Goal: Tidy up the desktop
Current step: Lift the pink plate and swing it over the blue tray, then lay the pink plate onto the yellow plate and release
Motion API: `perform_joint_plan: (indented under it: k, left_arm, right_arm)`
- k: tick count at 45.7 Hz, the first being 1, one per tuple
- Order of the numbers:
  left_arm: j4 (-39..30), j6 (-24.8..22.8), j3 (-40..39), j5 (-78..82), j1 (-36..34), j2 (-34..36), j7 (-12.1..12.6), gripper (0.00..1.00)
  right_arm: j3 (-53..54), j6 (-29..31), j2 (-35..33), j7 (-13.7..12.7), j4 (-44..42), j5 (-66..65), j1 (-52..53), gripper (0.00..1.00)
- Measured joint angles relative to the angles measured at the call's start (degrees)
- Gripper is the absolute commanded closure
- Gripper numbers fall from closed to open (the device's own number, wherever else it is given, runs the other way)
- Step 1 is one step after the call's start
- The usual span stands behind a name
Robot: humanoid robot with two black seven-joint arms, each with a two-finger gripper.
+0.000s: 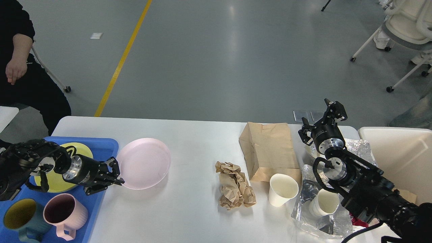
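Note:
The white desktop (189, 141) carries a pink plate (143, 163) at its left. My left gripper (116, 178) is shut on the plate's near-left rim and holds it tilted, raised off the surface, beside the blue tray (104, 145). At the right lie a flat brown paper bag (268, 150), a crumpled brown paper wad (234, 189) and two white paper cups, one (282, 189) upright and one (324, 202) on clear wrapping. My right gripper (322, 118) stands open above the table's far right edge, holding nothing.
The tray holds a yellow plate (59, 182), a pink mug (64, 214) and a teal mug (18, 216). Crumpled foil (357, 146) lies by a cream bin (401, 158) at the right. A person (20, 67) sits at far left.

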Motion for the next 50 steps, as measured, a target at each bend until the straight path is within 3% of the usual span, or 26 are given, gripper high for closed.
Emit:
perform_joint_plan:
  k: [10, 16, 38, 44, 50]
  left_arm:
    - [-0.1, -5.6, -0.3, -0.1, -7.1, 2.0, 0.1, 1.0]
    - [-0.1, -6.5, -0.6, -0.1, -8.2, 5.3, 0.1, 1.0]
    - [-0.1, -6.6, -0.7, -0.5, -3.4, 23.6, -0.4, 1.0]
    - [0.3, -6.2, -0.7, -0.2, -2.0, 25.7, -0.2, 1.0]
    - [2.4, -3.0, -0.6, 0.1, 0.1, 25.7, 0.0, 1.0]
  right_arm:
    - [0.0, 0.0, 0.0, 0.0, 0.0, 0.0, 0.0, 0.0]
    - [0.0, 0.0, 0.0, 0.0, 0.0, 0.0, 0.0, 0.0]
    - [0.0, 0.0, 0.0, 0.0, 0.0, 0.0, 0.0, 0.0]
    - [0.0, 0.0, 0.0, 0.0, 0.0, 0.0, 0.0, 0.0]
    - [0.0, 0.0, 0.0, 0.0, 0.0, 0.0, 0.0, 0.0]
